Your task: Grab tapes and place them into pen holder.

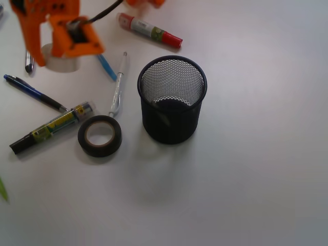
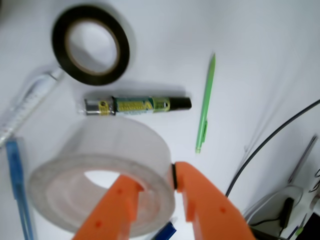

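Claw [image 2: 155, 187] pinches the white tape's [image 2: 100, 170] wall near the tabletop's far-left corner; pen holder [image 1: 172, 100] stands rightward, mouth up.

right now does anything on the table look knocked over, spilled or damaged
Nothing stands out. The pen holder stands upright, the black tape lies flat, and the pincer straddles the wall of the white tape.

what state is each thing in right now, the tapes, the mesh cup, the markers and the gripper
orange gripper: closed across the wall of the white roll
translucent white tape roll: lying flat on the table, gripped
black tape roll with tan core: flat, untouched
black wire-mesh pen holder: upright, something dark at the bottom
red-capped marker: capped, lying down
yellow-labelled black marker: capped, lying down
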